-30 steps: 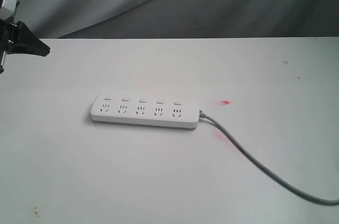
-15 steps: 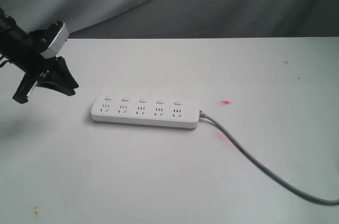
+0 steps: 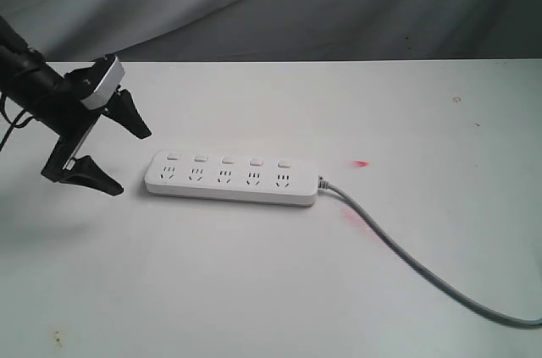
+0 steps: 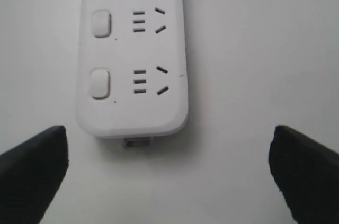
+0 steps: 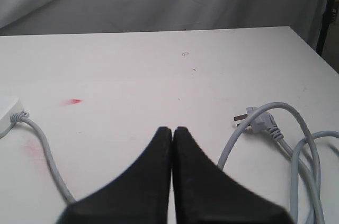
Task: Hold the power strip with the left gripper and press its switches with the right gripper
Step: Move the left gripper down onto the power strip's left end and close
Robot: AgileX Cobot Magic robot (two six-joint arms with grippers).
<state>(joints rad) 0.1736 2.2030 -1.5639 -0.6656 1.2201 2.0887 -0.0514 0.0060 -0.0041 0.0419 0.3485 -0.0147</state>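
Note:
The white power strip (image 3: pixel 229 179) lies flat on the white table, with its grey cord (image 3: pixel 406 261) trailing off to the right. Its five square switches (image 3: pixel 227 159) run along the far edge. My left gripper (image 3: pixel 133 162) hovers just off the strip's left end, open wide and holding nothing. In the left wrist view the strip's rounded end (image 4: pixel 132 49) and three switches (image 4: pixel 100 83) lie just ahead of the left gripper (image 4: pixel 169 136), whose black fingers (image 4: pixel 32 171) stand far apart. My right gripper (image 5: pixel 172 130) is shut on nothing and is outside the exterior view.
Two red marks (image 3: pixel 362 163) stain the table right of the strip. In the right wrist view the cord (image 5: pixel 47 155) runs past the closed jaws, and its plug (image 5: pixel 259 121) lies loose with several cord loops. A grey cloth backdrop (image 3: pixel 339 2) hangs behind the table.
My left gripper has come in from the far upper left, moving right and down to the strip's left end. The strip and cord have not moved.

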